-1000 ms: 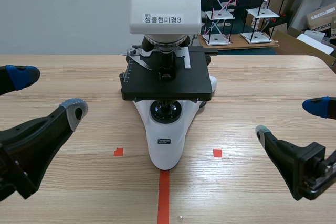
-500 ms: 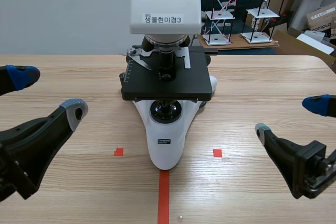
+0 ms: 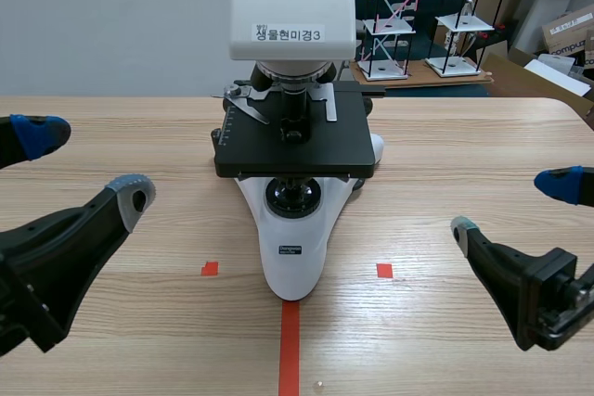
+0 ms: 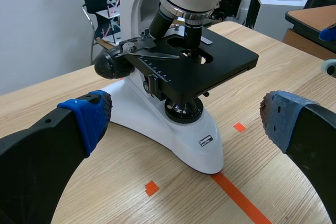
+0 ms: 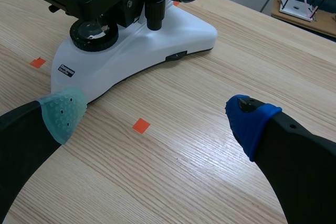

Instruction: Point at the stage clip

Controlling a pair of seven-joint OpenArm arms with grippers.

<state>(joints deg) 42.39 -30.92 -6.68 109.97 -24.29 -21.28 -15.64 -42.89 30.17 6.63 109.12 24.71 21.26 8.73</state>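
Note:
A white microscope (image 3: 293, 229) with a black stage (image 3: 295, 144) stands at the table's middle. The stage clip (image 3: 247, 105) is a thin metal arm on the stage's back left, next to the objective lenses. In the left wrist view the stage clip (image 4: 151, 52) lies well ahead of my left gripper (image 4: 185, 111), which is open and holds nothing. My left gripper (image 3: 83, 164) hangs to the left of the microscope. My right gripper (image 3: 512, 207) is open to its right, low over the table. In the right wrist view the right gripper (image 5: 155, 114) faces the microscope base (image 5: 142, 40); the clip is hidden there.
Wire shelf models (image 3: 399, 16) and cardboard boxes (image 3: 566, 34) stand beyond the table's far edge. Orange tape marks (image 3: 383, 270) lie near the microscope's foot. Bare wood (image 3: 464, 155) stretches on both sides of the microscope.

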